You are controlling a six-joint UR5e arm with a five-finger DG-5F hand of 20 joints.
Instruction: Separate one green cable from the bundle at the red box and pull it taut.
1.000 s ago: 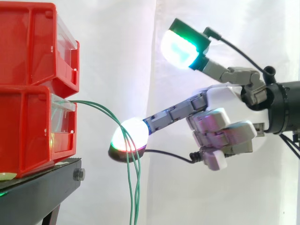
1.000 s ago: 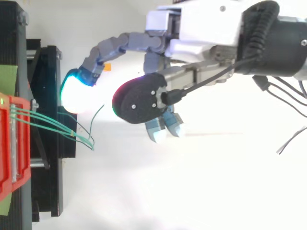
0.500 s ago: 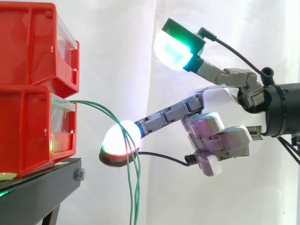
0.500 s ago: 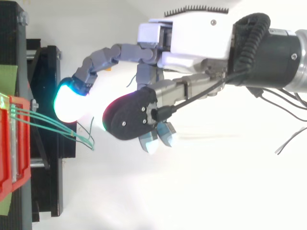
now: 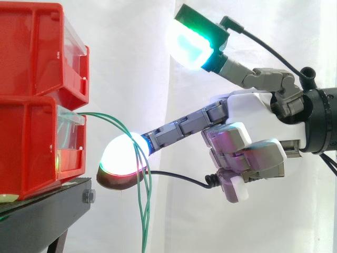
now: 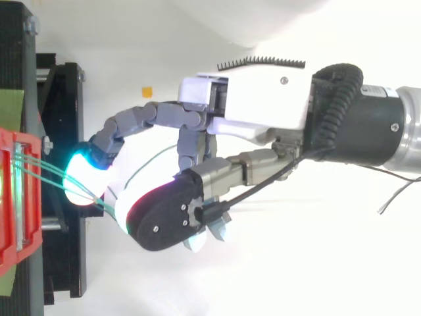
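Observation:
Several thin green cables [image 5: 144, 216] leave the front of the lower red bin [image 5: 31, 142], arc out and hang down past the stand. From above, the cables [image 6: 49, 172] run from the red bin [image 6: 13, 197] toward the fingertips. My hand [image 5: 253, 113] reaches in from the right. One straight finger lies low, its white-red fingertip [image 5: 121, 158] against the hanging cables just before the bin. Another finger points up, and its green-cyan fingertip [image 5: 189, 39] is well above the cables. The remaining fingers are curled under the palm, holding nothing. No cable is pinched.
A second red bin [image 5: 37, 47] is stacked on the lower one. Both stand on a black stand [image 5: 47, 211] at the left, with a white curtain behind. A small orange scrap [image 6: 148, 91] lies on the white surface in the top view.
My hand has moved left toward the bins. The low fingertip now sits close to the lower bin's front, and the hanging cables have shifted left with it. The upper finger has risen slightly.

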